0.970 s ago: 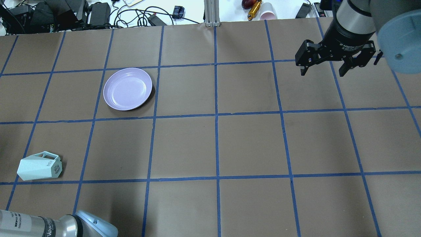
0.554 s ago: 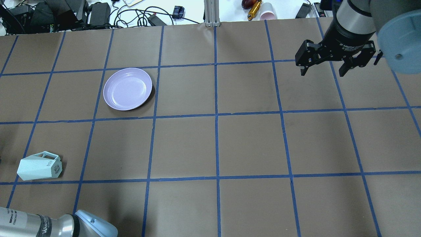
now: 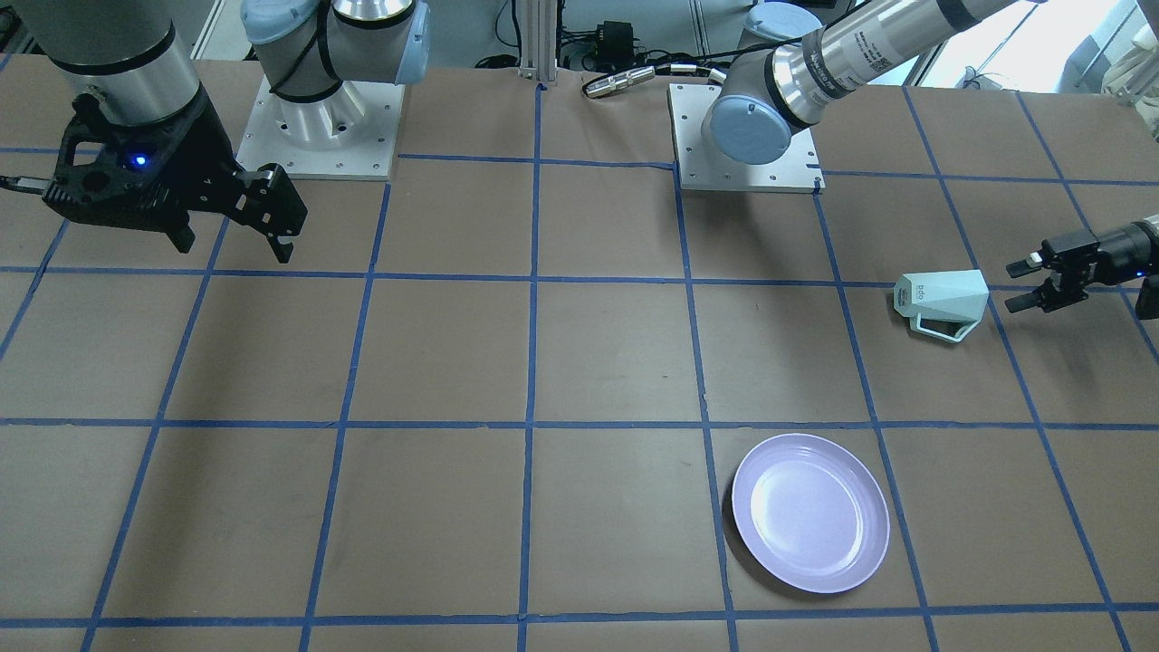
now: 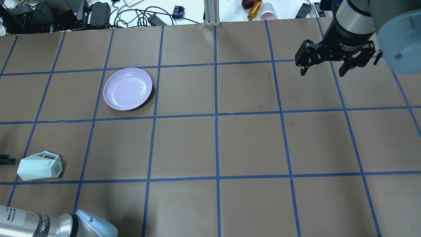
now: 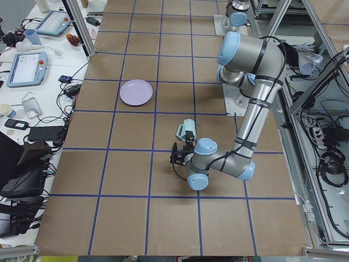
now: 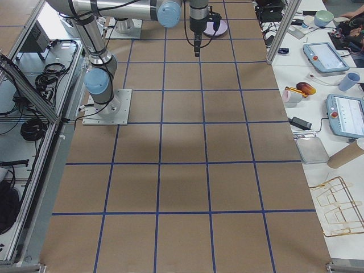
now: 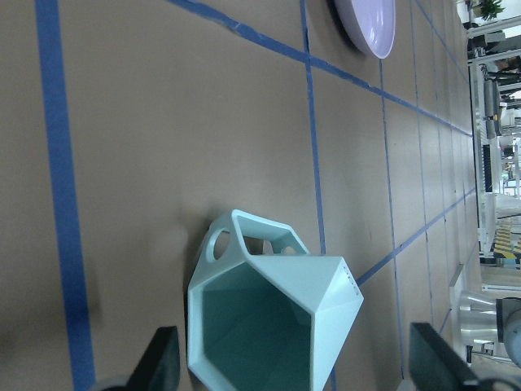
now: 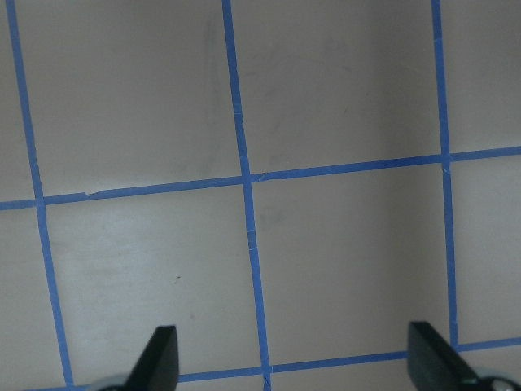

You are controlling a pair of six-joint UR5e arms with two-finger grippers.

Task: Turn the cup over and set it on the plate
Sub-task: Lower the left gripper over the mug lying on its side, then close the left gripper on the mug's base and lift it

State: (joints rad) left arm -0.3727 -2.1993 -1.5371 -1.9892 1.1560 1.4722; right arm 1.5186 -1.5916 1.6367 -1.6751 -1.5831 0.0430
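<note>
The pale mint-green cup (image 4: 39,168) lies on its side at the table's near left, handle towards the plate; it also shows in the front view (image 3: 942,297). In the left wrist view the cup (image 7: 277,326) has its open hexagonal mouth facing the camera. My left gripper (image 3: 1028,282) is open, low over the table, just short of the cup's mouth; one fingertip (image 4: 6,161) shows at the overhead view's left edge. The lavender plate (image 4: 127,89) sits empty further back, and also shows in the front view (image 3: 809,512). My right gripper (image 4: 322,73) is open and empty above the far right.
Cables, power bricks and a pink cup (image 4: 268,14) lie beyond the table's far edge. An aluminium post (image 4: 210,13) stands at the back middle. The two arm bases (image 3: 321,118) (image 3: 742,136) are bolted on at the robot's side. Brown paper with a blue tape grid covers the table.
My left gripper has moved in towards the cup; a fingertip now shows at the overhead view's left edge. The cup, the plate and the right arm have stayed put.
</note>
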